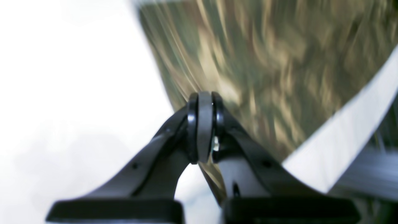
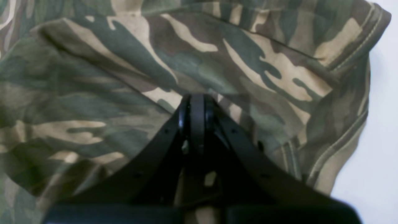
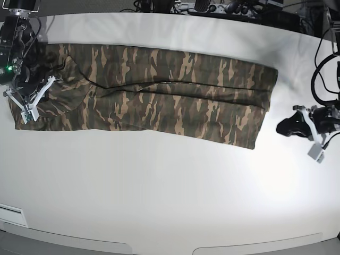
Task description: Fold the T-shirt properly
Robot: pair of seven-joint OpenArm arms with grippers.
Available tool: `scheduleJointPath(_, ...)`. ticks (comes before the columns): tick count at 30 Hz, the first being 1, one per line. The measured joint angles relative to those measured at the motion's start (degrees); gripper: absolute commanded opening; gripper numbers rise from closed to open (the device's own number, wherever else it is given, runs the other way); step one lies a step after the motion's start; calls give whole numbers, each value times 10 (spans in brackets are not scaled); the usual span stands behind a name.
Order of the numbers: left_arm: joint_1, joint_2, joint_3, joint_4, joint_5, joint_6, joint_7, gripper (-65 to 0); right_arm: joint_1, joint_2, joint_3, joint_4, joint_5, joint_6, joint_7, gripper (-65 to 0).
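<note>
White table (image 3: 159,202) fills the foreground. At far left, the right gripper (image 3: 33,91) sits closed over the camouflage T-shirt (image 3: 159,90), which stretches across the table. Far right, the left gripper (image 3: 291,126) is closed, empty, just beside the shirt.

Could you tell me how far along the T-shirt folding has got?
Done: the T-shirt lies folded lengthwise into a long band. In hand: the right gripper is shut over its end; the left gripper is shut beside the other end. Left: folding the band crosswise.
</note>
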Motion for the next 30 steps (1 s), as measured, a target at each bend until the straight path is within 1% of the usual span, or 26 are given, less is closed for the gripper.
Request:
scheduleJointPath(2, 31, 10, -53, -8, -1, 0, -3, -650, 1, 0, 0, 0, 0, -2, -4, -650)
scheduleJointPath(4, 54, 37, -98, -28, 6, 20, -6, -650, 1, 0, 0, 0, 0, -2, -5, -650)
scheduleJointPath(5, 62, 49, -109, -38, 15, 23, -7, -650, 1, 0, 0, 0, 0, -2, -5, -650)
scheduleJointPath(7, 67, 57, -110, -50, 40, 36, -13, -650, 1, 0, 0, 0, 0, -2, -5, -650)
scheduleJointPath(8, 66, 58, -110, -52, 42, 39, -14, -650, 2, 0, 0, 0, 0, -2, -5, -650)
scheduleJointPath(9, 65, 58, -109, -52, 43, 39, -14, -597, 3, 0, 0, 0, 0, -4, -5, -650)
scheduleJointPath(11, 62, 58, -107, -51, 46, 39, -14, -427, 2, 0, 0, 0, 0, -5, -5, -650)
scheduleJointPath(12, 62, 59, -104, -51, 53, 39, -15, -360, 2, 0, 0, 0, 0, -6, -6, -650)
scheduleJointPath(13, 62, 62, -102, -51, 69, 44, -16, -317, 2, 0, 0, 0, 0, -6, -8, -650)
scheduleJointPath(14, 63, 65, -98, -51, 88, 69, -16, -303, 2, 0, 0, 0, 0, -6, -8, -650)
scheduleJointPath(15, 63, 71, -94, -52, 109, 85, -18, -303, 3, 0, 0, 0, 0, -6, -8, -650)
scheduleJointPath(16, 63, 78, -88, -52, 123, 91, -19, -303, 4, 0, 0, 0, 0, -6, -9, -650)
scheduleJointPath(17, 63, 84, -79, -52, 126, 91, -26, -303, 6, 0, 0, 0, 0, -6, -9, -650)
scheduleJointPath(19, 61, 96, -61, -52, 112, 92, -37, -303, 9, 0, 0, 0, 0, -6, -8, -650)
scheduleJointPath(24, 53, 117, -18, -50, 115, 93, -49, -303, 10, 0, 0, 0, 15, -6, -11, -650)
scheduleJointPath(25, 52, 122, -14, -49, 120, 102, -50, -303, 10, 0, 0, 0, 15, -6, -11, -650)
scheduleJointPath(29, 53, 133, -12, -47, 132, 110, -62, -303, 10, 0, 0, 0, 15, -6, -11, -650)
scheduleJointPath(30, 55, 135, -12, -46, 132, 117, -62, -303, 10, 0, 0, 0, 15, -6, -11, -650)
